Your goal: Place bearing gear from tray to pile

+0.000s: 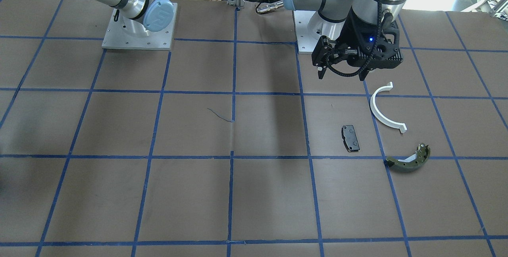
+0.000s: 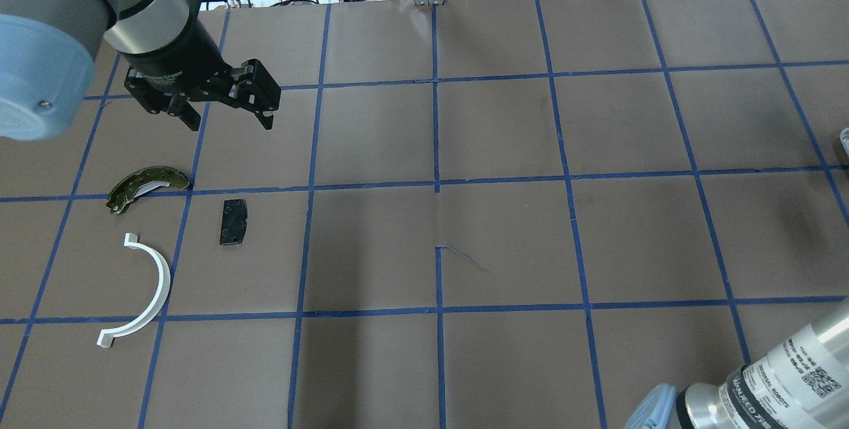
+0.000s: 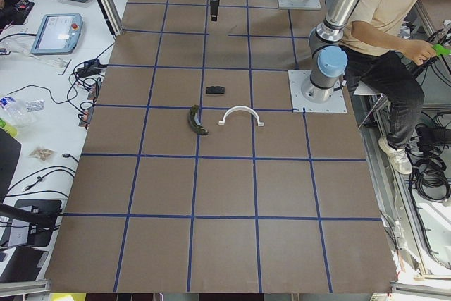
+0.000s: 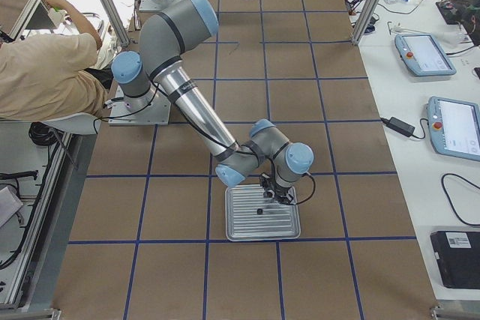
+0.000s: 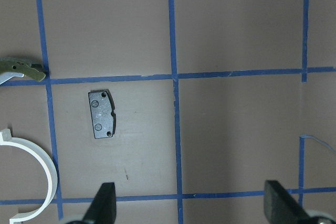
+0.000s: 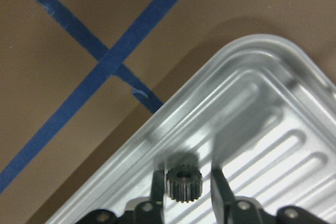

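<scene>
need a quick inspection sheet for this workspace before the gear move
surface: brown table, blue tape grid
job's things: gear in tray; pad, half-ring, shoe lie apart on table
clutter: loose blue strand
grippers: left gripper open, above table; right gripper jaws straddle gear, gap on one side
cables: black cable loops at left gripper; coils on floor
surroundings: seated person, pendant

Overhead and front cameras face each other, sharing the white half-ring (image 2: 163, 278); side cameras look along the table (image 3: 225, 188); wrist cameras sit close.
</scene>
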Robot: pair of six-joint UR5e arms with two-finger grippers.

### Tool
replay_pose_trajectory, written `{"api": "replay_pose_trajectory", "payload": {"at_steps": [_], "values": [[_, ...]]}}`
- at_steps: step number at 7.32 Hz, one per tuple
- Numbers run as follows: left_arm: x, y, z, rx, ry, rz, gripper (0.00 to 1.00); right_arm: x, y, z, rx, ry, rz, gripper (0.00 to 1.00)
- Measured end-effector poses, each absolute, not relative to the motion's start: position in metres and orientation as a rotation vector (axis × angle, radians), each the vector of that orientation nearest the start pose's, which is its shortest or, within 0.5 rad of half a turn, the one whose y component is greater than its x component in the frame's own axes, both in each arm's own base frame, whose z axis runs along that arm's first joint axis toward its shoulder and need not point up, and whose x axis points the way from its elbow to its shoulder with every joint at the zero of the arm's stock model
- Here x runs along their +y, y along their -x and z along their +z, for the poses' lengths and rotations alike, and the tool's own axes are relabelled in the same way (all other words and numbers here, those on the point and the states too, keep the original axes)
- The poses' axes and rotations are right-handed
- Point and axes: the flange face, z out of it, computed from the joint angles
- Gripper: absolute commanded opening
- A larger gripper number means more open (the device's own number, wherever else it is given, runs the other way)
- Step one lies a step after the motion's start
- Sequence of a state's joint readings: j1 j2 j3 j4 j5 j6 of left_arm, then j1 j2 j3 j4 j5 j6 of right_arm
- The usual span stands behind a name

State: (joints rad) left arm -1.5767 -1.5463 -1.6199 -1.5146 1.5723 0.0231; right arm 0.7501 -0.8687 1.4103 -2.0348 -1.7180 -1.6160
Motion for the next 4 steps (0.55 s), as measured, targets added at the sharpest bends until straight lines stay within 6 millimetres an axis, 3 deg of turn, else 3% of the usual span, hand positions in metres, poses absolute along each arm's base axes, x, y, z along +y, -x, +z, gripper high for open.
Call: {"api": "replay_pose_trajectory", "payload": {"at_steps": [4], "values": [[-0.484, 0.136, 0.481, 3.139, -0.046, -0.048, 1.0, -0.562, 0.435, 0.193, 2.873, 1.223, 0.318, 0.0]]}}
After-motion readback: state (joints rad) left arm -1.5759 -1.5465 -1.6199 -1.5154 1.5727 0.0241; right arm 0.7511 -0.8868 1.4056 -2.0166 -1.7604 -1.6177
